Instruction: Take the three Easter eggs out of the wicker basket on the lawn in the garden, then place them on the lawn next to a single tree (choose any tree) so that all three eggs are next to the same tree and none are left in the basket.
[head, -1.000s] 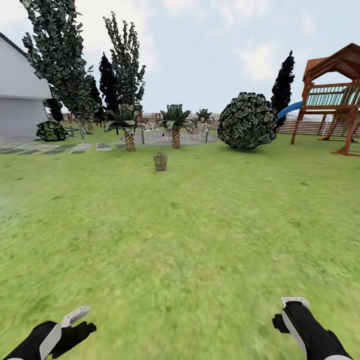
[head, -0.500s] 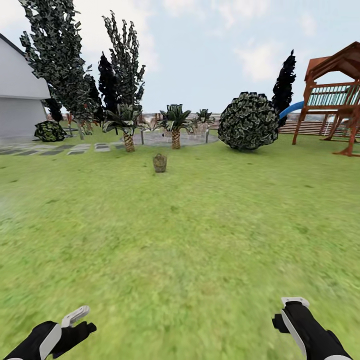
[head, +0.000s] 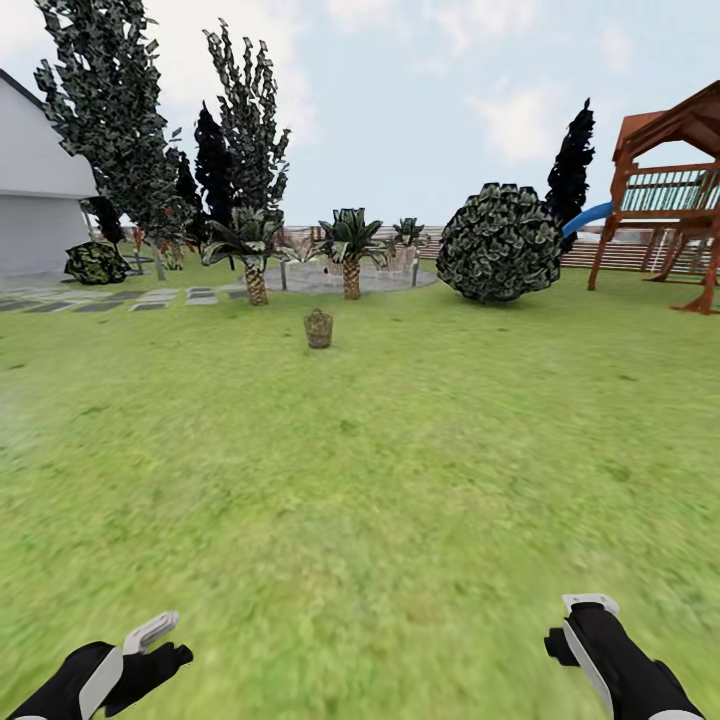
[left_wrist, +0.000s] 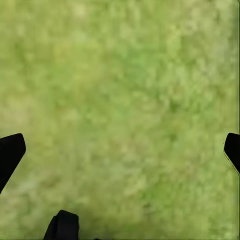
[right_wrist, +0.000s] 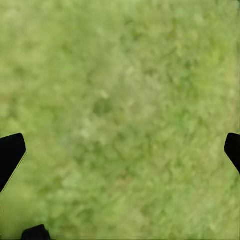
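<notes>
Left gripper (head: 150, 645): low at the near left of the head view, over bare grass; jaws spread, nothing between them. In the left wrist view its two dark fingertips (left_wrist: 11, 152) sit at opposite edges with only turf between.

Right gripper (head: 578, 625): low at the near right, likewise above grass; jaws spread and empty. The right wrist view has its fingertips (right_wrist: 10, 152) wide apart over blurred green.

Lawn (head: 400, 480): mottled green, flat, running from both grippers out to the far planting.

Wicker basket (head: 318, 328): small, grey-brown, upright on the lawn well ahead of the grippers, slightly left of centre; contents too far off to tell.

Behind the basket: short palms (head: 350, 245) by a paved circle. Left: tall narrow dark trees (head: 110, 120) and a grey house wall (head: 40, 200). Right of centre: round bush (head: 498, 243). Far right: wooden play tower (head: 670, 190) with blue slide (head: 585, 216), slatted fence (head: 610, 255) behind.
</notes>
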